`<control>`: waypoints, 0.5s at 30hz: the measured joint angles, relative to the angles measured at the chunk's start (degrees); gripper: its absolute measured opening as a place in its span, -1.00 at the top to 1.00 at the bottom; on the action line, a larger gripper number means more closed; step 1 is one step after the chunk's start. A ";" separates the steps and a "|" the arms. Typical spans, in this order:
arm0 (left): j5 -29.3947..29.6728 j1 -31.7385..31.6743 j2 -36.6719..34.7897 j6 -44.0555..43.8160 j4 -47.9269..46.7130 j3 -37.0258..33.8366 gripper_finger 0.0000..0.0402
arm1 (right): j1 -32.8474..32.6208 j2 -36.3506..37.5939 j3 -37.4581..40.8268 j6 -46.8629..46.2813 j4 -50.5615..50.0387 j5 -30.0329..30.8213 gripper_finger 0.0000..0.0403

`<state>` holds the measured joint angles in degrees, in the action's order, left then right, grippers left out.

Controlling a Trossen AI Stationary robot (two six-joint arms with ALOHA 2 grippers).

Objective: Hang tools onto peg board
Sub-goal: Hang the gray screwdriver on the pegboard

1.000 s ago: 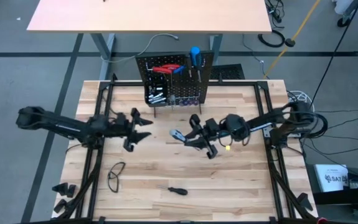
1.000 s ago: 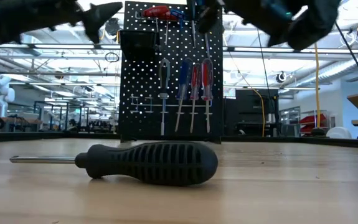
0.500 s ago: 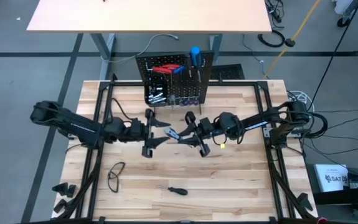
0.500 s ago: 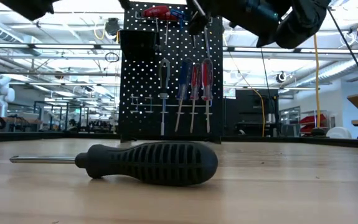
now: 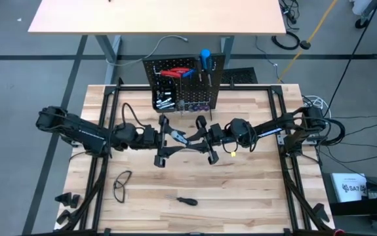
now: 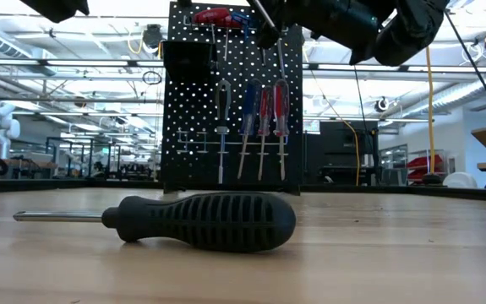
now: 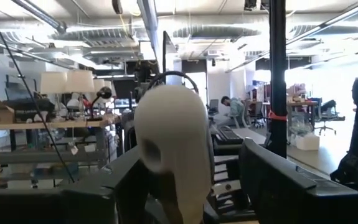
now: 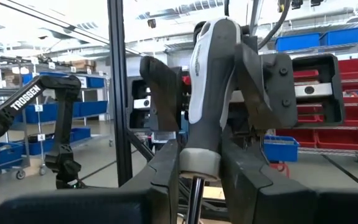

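At table centre, just below the peg board (image 5: 183, 82) at twelve o'clock, the right gripper (image 5: 200, 136) pinches a grey-handled screwdriver (image 5: 179, 137) by its collar. The left gripper (image 5: 165, 139) stands wide around the handle from nine o'clock. If the right lets go before the left clamps, the tool could drop; another screwdriver (image 5: 187, 200) lies at six o'clock.

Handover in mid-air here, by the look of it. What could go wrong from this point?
1. The right gripper holds the pale-handled screwdriver, while the left gripper stands open around its handle. If the right lets go before the left closes, it would likely fall to the table.
2. The two grippers sit very close together, so a small sideways slip could knock their fingers against each other.
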<state>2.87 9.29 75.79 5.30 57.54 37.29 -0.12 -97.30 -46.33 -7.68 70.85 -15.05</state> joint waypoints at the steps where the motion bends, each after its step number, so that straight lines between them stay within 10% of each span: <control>1: 0.02 -0.01 0.00 0.01 -0.07 0.22 -0.16 | 0.00 0.00 0.00 0.00 -0.20 0.03 0.64; 15: 0.55 -0.27 -0.13 0.00 -1.92 0.86 0.40 | 0.02 -0.04 0.03 0.83 0.88 -0.11 0.64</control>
<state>3.42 9.02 75.66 5.30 55.61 38.15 -0.10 -97.34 -46.30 -6.86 71.73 -15.16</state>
